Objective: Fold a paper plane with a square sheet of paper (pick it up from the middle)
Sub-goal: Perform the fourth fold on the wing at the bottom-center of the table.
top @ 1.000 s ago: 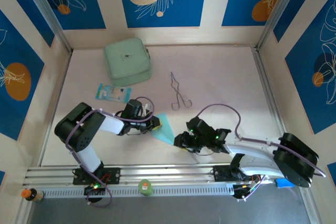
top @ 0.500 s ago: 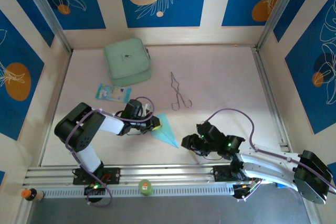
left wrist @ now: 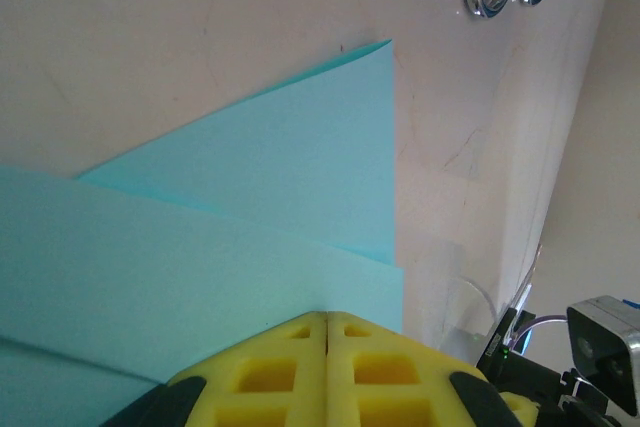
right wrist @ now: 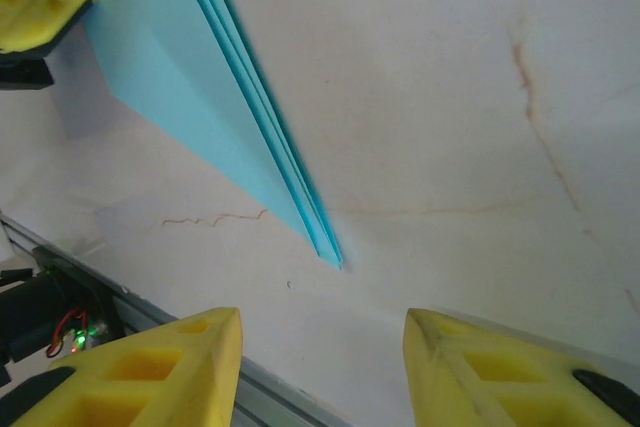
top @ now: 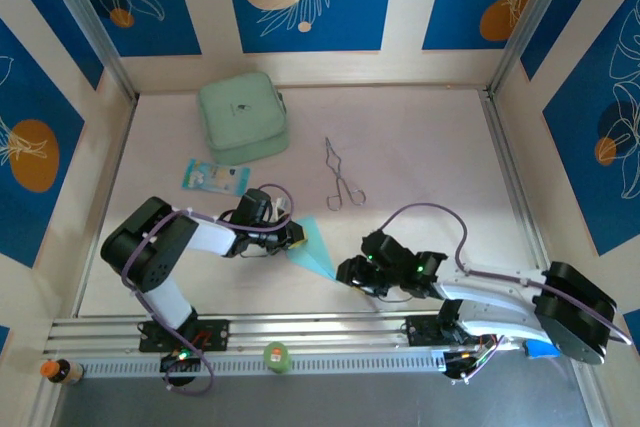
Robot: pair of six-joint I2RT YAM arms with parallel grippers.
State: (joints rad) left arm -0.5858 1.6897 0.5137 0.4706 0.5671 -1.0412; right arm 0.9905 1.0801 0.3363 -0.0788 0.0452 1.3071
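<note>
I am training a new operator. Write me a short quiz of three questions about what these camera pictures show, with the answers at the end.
1. True or false: the left gripper is shut on the paper plane.
2. Which thing lies closest to the mint-green case? A. metal tongs B. blue-and-white packet C. paper plane
3. Fill in: the fingers of the right gripper, near the plane's pointed tip, stand ____.

Key: 1 true; 2 B; 3 open (apart)
</note>
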